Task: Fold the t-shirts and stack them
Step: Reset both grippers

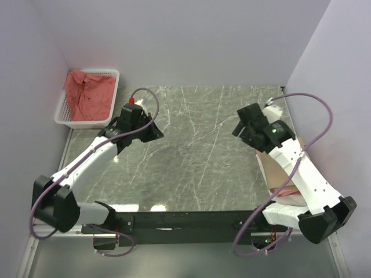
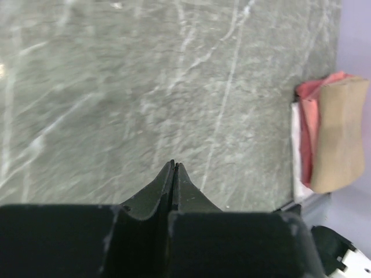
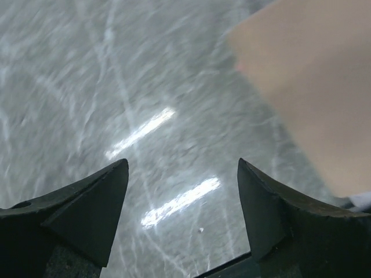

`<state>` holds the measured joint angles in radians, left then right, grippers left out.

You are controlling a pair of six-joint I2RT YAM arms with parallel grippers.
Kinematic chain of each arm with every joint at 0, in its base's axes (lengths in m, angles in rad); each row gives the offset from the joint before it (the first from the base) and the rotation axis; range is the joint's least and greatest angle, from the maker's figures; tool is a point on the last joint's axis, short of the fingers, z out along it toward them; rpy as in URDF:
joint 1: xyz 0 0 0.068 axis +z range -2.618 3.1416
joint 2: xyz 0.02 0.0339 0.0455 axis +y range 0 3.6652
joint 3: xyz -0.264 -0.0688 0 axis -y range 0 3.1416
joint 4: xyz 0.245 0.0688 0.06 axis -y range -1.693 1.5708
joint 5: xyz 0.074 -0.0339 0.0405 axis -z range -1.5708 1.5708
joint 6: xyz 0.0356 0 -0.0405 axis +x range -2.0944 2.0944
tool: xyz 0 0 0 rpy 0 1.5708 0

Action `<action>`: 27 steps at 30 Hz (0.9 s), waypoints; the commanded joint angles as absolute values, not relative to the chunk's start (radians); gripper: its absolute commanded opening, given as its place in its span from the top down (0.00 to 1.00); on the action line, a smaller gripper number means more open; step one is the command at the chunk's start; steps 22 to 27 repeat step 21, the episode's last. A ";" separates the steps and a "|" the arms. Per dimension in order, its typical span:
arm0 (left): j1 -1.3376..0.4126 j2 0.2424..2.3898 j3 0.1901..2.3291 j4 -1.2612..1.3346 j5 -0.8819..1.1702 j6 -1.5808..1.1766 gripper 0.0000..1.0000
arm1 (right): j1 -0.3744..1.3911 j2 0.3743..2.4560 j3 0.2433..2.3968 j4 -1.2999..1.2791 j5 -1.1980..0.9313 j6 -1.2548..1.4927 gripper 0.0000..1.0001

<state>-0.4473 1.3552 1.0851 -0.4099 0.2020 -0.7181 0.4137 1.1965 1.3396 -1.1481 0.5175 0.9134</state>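
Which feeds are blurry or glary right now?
Right wrist: smeared, two bright glare streaks on the grey marbled tabletop, tan cloth t-shirt a soft blur. Left wrist: mildly soft, little glare. Top external: sharp, small glare patches near the tabletop's front edge.

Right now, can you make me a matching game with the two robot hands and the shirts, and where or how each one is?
Things:
1. left hand
2. right hand
3. crumpled pink t-shirt
4. tan t-shirt

Place or state:
A. in the white basket
B. shut
C. on top of the folded pink t-shirts
D. open

Pairs: 1-B, 2-D, 3-A, 4-C.
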 commanded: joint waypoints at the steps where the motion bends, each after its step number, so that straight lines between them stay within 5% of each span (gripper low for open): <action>1: -0.445 1.249 0.990 -0.400 0.071 -0.707 0.95 | 0.523 1.135 1.255 -0.961 0.552 0.931 0.18; 12: -0.446 0.899 0.753 -0.407 -0.138 -0.776 0.92 | 0.695 0.919 0.915 -0.531 0.396 0.747 0.15; 27: -0.446 0.822 0.684 -0.429 -0.155 -0.810 0.92 | 0.696 0.851 0.792 -0.457 0.328 0.680 0.13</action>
